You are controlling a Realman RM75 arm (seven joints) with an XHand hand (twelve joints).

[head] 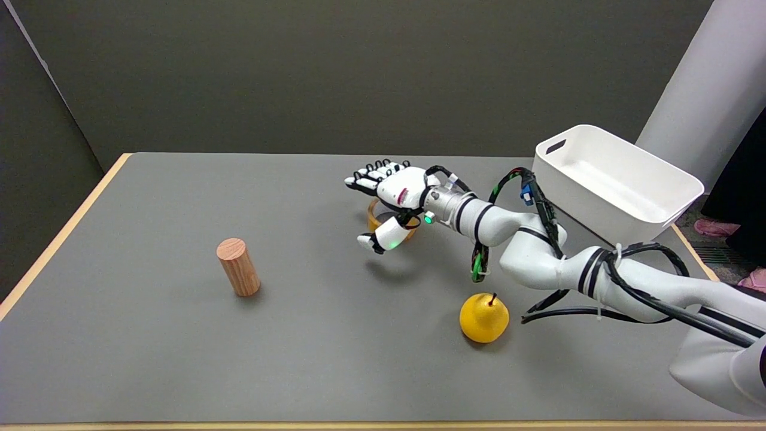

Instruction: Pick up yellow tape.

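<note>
Item 1 — right hand (392, 200): black-and-white, at the end of the white right arm (538, 254), which enters from the lower right and stretches across the table toward its middle. The forearm lies low and nearly level, with black cables (541, 203) looping over it and a green light at the wrist. The hand is released, holding nothing: fingers (368, 178) stretched out flat and pointing left, thumb (383, 238) hanging down and apart from them, its tip near the table surface. The palm faces down and to the left.

Item 2 — yellow tape (376, 216): a roll lying flat on the grey table (179, 347), near the middle, directly under the palm. Most of the roll is hidden by the hand; only its left rim shows between the fingers above and the thumb in front. Whether the thumb touches the roll cannot be told.

Item 3 — wooden cylinder (238, 266): standing upright on the left part of the table, well apart from the hand.

Item 4 — yellow pear (484, 317): with a dark stem, sitting on the table toward the near edge, below the forearm in the picture and apart from the tape.

Item 5 — white bin (616, 182): rectangular, open-topped, with a handle slot in its end wall, at the far right of the table beyond the arm.
</note>
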